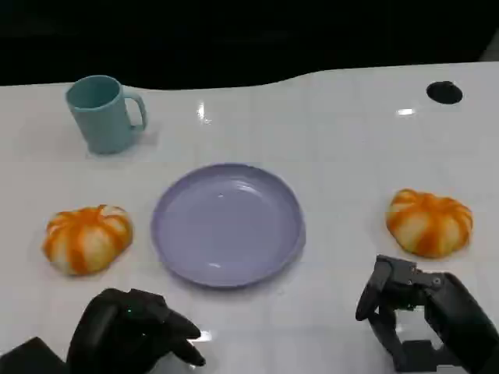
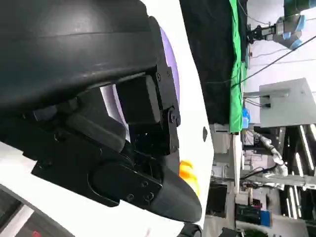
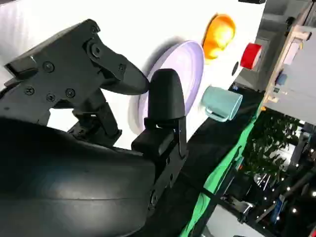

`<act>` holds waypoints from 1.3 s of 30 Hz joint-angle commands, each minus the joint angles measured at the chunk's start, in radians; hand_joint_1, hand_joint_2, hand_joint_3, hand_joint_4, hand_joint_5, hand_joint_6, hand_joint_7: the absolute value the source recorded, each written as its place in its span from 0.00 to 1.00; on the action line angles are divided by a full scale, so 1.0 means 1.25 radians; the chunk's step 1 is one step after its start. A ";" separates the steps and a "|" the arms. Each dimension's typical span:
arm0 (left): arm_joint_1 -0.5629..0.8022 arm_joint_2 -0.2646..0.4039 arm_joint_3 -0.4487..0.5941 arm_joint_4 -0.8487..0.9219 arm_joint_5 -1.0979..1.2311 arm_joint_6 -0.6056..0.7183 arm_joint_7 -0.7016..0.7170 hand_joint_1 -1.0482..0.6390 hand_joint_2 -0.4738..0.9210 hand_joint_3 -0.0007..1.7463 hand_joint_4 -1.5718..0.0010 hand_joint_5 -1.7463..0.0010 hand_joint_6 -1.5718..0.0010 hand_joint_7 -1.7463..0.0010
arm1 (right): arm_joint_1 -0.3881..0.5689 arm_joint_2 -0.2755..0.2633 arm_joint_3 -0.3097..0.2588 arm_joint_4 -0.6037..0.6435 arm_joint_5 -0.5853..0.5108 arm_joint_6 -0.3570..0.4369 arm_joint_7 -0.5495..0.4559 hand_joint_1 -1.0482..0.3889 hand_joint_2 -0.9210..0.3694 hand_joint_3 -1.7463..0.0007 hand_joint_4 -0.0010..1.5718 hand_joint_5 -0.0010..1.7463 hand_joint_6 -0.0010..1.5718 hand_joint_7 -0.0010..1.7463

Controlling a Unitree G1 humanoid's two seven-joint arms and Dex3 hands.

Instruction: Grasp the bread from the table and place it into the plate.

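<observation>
Fingers of right hand (image 1: pixel 417 312) nearly shut, holding nothing; bread (image 1: pixel 429 222) just beyond, plate (image 1: pixel 227 224) left.

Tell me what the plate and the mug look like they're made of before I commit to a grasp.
Plate: likely glossy plastic or melamine, lavender, with soft light reflections on its surface. Mug: matte teal, probably plastic or glazed ceramic; its even, dull sheen leaves that open.
</observation>
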 commanded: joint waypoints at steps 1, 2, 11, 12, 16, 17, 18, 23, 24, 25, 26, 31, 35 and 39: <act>0.001 0.014 0.005 0.001 -0.004 -0.006 -0.005 0.00 0.98 0.00 0.04 0.69 0.00 0.86 | -0.003 -0.007 -0.003 0.006 0.009 -0.008 0.001 0.56 0.31 0.35 0.56 1.00 0.45 0.86; 0.001 0.015 0.005 0.003 -0.003 -0.009 -0.005 0.00 0.98 0.00 0.04 0.69 0.00 0.86 | -0.004 -0.007 -0.003 0.007 0.010 -0.009 0.001 0.56 0.31 0.35 0.55 1.00 0.45 0.86; 0.001 0.014 0.005 0.003 -0.004 -0.005 -0.004 0.00 0.98 0.00 0.04 0.69 0.00 0.86 | -0.004 -0.006 -0.003 0.008 0.009 -0.011 -0.001 0.56 0.31 0.35 0.56 1.00 0.46 0.86; 0.000 0.014 0.005 0.004 -0.004 -0.006 -0.005 0.00 0.98 0.00 0.04 0.69 0.00 0.86 | -0.004 -0.005 -0.003 0.008 0.009 -0.011 -0.001 0.56 0.31 0.35 0.56 1.00 0.46 0.86; 0.000 0.013 0.005 0.003 -0.005 -0.006 -0.004 0.00 0.98 0.00 0.04 0.69 0.00 0.86 | -0.004 -0.006 -0.003 0.010 0.005 -0.015 -0.003 0.56 0.31 0.35 0.56 1.00 0.45 0.86; 0.001 0.013 0.005 0.002 -0.004 -0.004 -0.003 0.00 0.98 0.00 0.04 0.69 0.00 0.86 | -0.004 -0.006 -0.002 0.010 0.005 -0.015 -0.003 0.56 0.31 0.35 0.56 1.00 0.45 0.86; 0.001 0.013 0.005 0.002 -0.004 -0.003 -0.002 0.00 0.98 0.00 0.04 0.69 0.00 0.86 | -0.004 -0.006 -0.002 0.009 0.004 -0.014 -0.003 0.56 0.31 0.35 0.56 1.00 0.45 0.86; 0.002 0.014 0.005 0.001 -0.005 -0.003 -0.004 0.00 0.98 0.00 0.04 0.69 0.00 0.86 | -0.003 -0.006 -0.002 0.007 0.009 -0.010 0.000 0.56 0.31 0.35 0.56 1.00 0.45 0.86; 0.002 0.014 0.005 0.002 -0.005 -0.003 -0.005 0.00 0.98 0.00 0.04 0.69 0.00 0.86 | -0.003 -0.006 -0.003 0.008 0.006 -0.012 -0.003 0.56 0.31 0.35 0.56 1.00 0.45 0.86; 0.002 0.014 0.005 0.002 -0.005 -0.004 -0.004 0.00 0.98 0.00 0.04 0.69 0.00 0.86 | -0.003 -0.007 -0.004 0.009 0.003 -0.015 -0.005 0.56 0.31 0.35 0.55 1.00 0.45 0.85; 0.001 0.014 0.005 0.003 -0.003 -0.006 -0.004 0.00 0.98 0.00 0.04 0.69 0.00 0.86 | -0.003 -0.006 -0.005 0.010 0.002 -0.017 -0.007 0.56 0.30 0.36 0.54 1.00 0.45 0.83; -0.003 0.015 0.006 0.012 -0.004 -0.014 -0.008 0.00 0.99 0.00 0.05 0.69 0.00 0.86 | -0.001 0.005 -0.010 0.004 0.036 -0.010 -0.002 0.58 0.23 0.47 0.50 0.95 0.48 0.72; -0.007 0.015 0.007 0.017 -0.006 -0.012 -0.008 0.00 0.98 0.00 0.05 0.69 0.00 0.86 | -0.007 0.012 -0.012 0.007 0.071 -0.011 0.010 0.59 0.15 0.62 0.44 0.83 0.45 0.64; -0.010 0.015 0.008 0.020 -0.005 -0.012 -0.007 0.00 0.98 0.00 0.05 0.69 0.00 0.86 | -0.015 0.013 -0.016 0.008 0.068 -0.023 0.005 0.60 0.11 0.69 0.43 0.80 0.45 0.62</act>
